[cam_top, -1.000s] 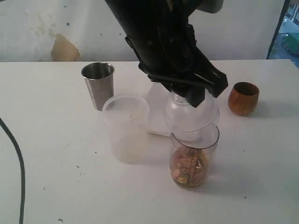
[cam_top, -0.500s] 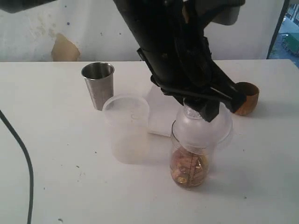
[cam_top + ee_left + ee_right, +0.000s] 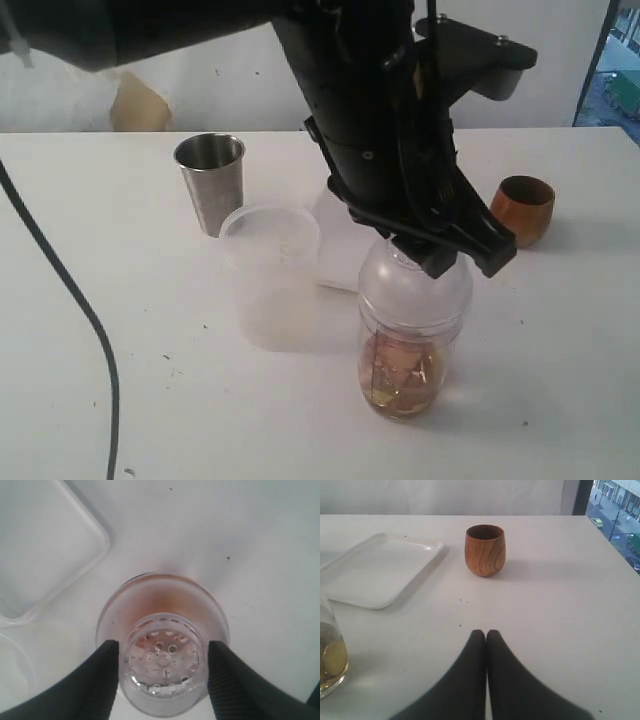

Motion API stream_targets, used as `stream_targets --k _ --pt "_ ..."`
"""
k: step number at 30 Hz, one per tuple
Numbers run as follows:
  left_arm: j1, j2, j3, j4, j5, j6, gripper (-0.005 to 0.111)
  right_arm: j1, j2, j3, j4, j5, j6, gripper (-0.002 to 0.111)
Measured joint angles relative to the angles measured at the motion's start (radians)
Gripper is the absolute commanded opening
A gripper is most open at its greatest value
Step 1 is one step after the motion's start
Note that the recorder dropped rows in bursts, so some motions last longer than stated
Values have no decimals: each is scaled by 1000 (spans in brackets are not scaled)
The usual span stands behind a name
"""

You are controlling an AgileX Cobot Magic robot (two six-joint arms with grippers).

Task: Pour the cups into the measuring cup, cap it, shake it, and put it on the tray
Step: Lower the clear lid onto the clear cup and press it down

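The clear measuring cup stands at the front of the table with amber liquid and brownish pieces in it. A translucent domed cap with a perforated top sits on its mouth. My left gripper comes down from above and is shut on the cap's neck, one finger on each side. The frosted cup stands just left of it, and the steel tumbler behind that. The wooden cup is at the right. My right gripper is shut on nothing, well above the table, facing the wooden cup.
The white tray lies behind the measuring cup, mostly hidden by the left arm; its rim shows in the right wrist view. A black cable curves across the table's left side.
The left gripper has carried the cap down and to the right, from hanging tilted above the measuring cup's rim to sitting on its mouth. The other cups have not moved.
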Motion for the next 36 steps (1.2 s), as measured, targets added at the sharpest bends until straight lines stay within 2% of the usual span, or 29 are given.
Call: stream_targets --k 36 --pt "0 41 -2 0 -19 12 0 0 0 0 0 0 0 0"
